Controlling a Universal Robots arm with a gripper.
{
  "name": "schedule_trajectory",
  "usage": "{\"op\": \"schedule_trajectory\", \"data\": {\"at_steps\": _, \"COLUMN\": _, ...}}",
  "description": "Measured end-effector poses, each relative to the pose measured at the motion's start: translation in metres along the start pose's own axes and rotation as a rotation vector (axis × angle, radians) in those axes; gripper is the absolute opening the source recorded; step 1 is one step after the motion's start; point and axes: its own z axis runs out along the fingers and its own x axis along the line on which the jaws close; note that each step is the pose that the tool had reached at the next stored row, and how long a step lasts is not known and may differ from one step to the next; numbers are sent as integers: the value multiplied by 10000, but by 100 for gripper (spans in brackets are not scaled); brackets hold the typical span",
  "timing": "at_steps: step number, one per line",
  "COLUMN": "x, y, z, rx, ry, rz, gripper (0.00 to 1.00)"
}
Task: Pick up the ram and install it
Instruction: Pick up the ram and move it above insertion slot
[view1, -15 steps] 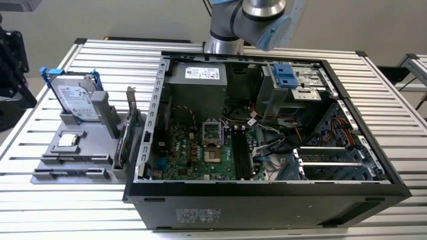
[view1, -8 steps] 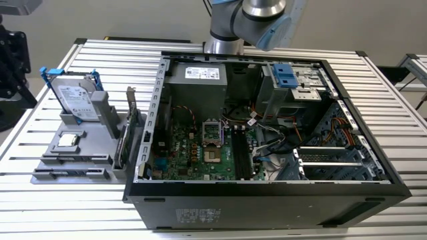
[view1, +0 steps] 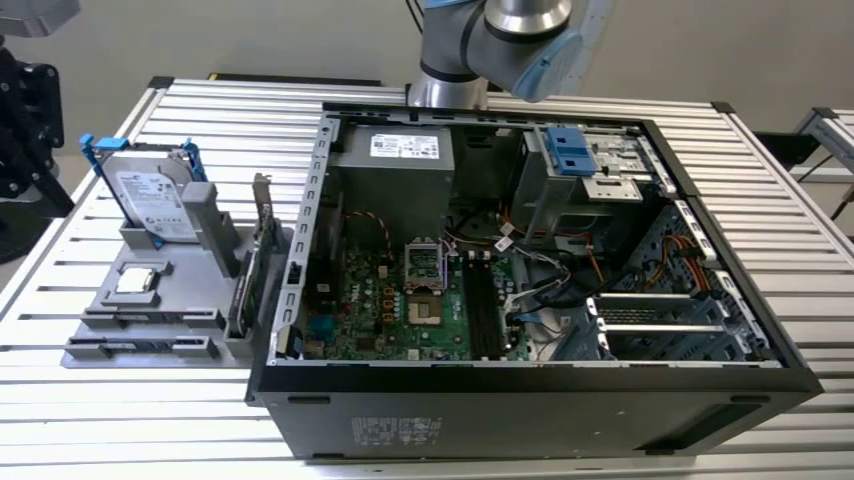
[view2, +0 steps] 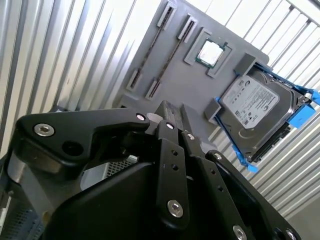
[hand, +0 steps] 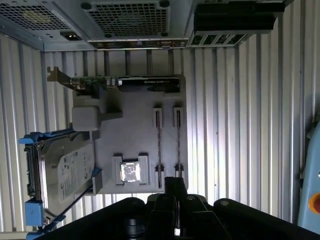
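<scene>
Two thin dark ram sticks stand on edge in the clips of a grey fixture (hand: 130, 130); one stick (hand: 158, 142) lies beside the other (hand: 178, 140). The second wrist view shows them as dark lines (view2: 171, 54) across the fixture. In the exterior view a ram stick (view1: 140, 346) sits at the fixture's front edge. My gripper (hand: 175, 183) hangs well above the fixture, its black fingers (view2: 167, 111) pressed together with nothing between them. Its tip lines up over one end of the outer stick. The motherboard's long black ram slots (view1: 483, 300) lie inside the open case.
The open computer case (view1: 534, 385) takes up the middle of the slatted table. The fixture on the exterior view's left also carries a silver hard drive (view1: 150, 198) with blue rails, a processor chip (view1: 138, 281) and a bracketed card (hand: 125, 83). The arm's column (view1: 461, 50) rises behind the case.
</scene>
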Motion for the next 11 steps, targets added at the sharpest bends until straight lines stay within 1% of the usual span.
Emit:
{"op": "schedule_trajectory", "data": {"at_steps": 4, "x": 0, "y": 0, "z": 0, "rx": 1, "ry": -1, "rz": 37, "gripper": 0}}
{"op": "schedule_trajectory", "data": {"at_steps": 5, "x": 0, "y": 0, "z": -1, "rx": 1, "ry": -1, "rz": 47, "gripper": 100}}
{"op": "schedule_trajectory", "data": {"at_steps": 11, "x": 0, "y": 0, "z": -1, "rx": 1, "ry": -1, "rz": 102, "gripper": 100}}
